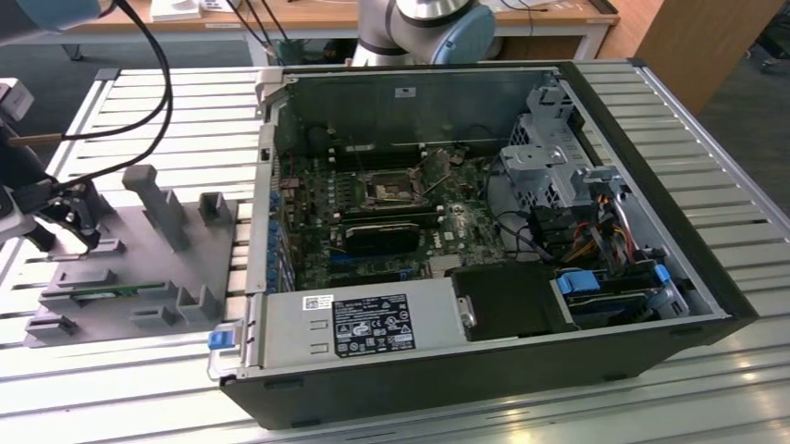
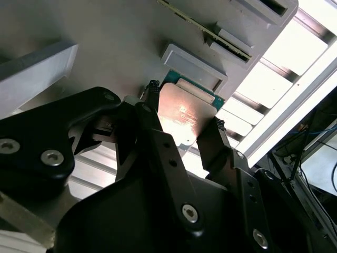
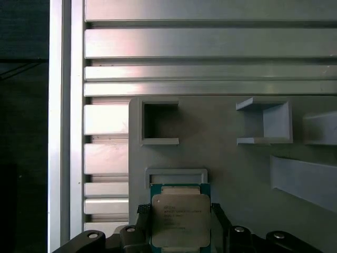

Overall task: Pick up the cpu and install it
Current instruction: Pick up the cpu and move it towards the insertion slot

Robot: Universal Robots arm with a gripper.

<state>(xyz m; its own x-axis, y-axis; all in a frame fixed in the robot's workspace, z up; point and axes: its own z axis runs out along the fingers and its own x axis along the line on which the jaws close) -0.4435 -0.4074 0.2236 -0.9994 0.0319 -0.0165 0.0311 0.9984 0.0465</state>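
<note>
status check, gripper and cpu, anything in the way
Copy: gripper shut on the cpu, one finger each side. The cpu lies flat in its pocket on the grey tray. Pocket's raised lip at one edge; nothing else close.

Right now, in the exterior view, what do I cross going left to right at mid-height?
gripper → tall grey post → motherboard socket → drive cage → table slats

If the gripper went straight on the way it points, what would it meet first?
Most likely the cpu, lying in the gray holder directly ahead of the gripper; how near is unclear.
</note>
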